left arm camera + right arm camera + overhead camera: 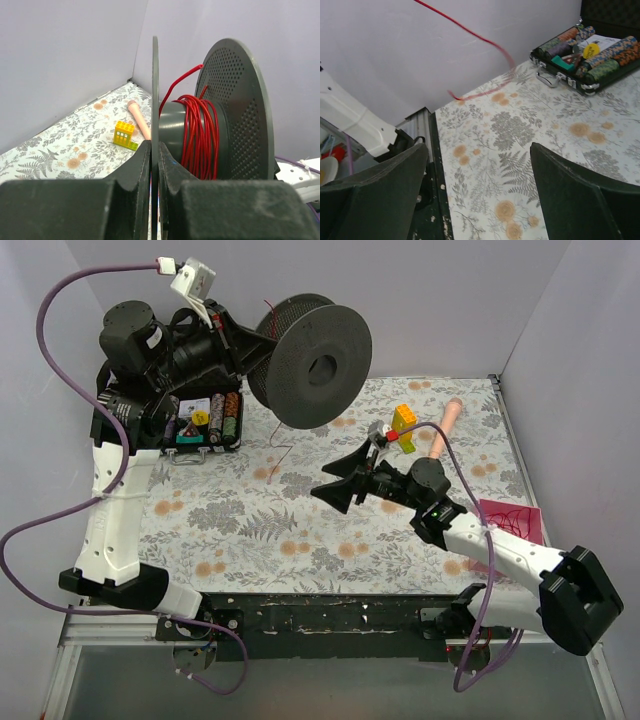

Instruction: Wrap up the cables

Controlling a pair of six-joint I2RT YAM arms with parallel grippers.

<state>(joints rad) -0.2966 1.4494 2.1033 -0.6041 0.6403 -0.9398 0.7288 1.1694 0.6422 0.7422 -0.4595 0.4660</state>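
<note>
My left gripper [243, 346] holds a black spool [312, 360] up above the back of the table. Its jaws [155, 146] are shut on the spool's thin flange [155, 90]. Red cable [201, 134] is wound round the hub, with one end sticking up. A loose strand of the cable [273, 471] hangs from the spool in the air above the tablecloth. My right gripper [320, 483] stands open to the right of that strand and apart from it. In the right wrist view the cable [481, 38] crosses ahead of the open gripper [479, 148], with nothing between the fingers.
An open case of poker chips [205, 420] lies at the back left under the left arm. A yellow toy brick [404, 418] and a pink cylinder [447, 427] lie at the back right. A pink open box sits by the right arm.
</note>
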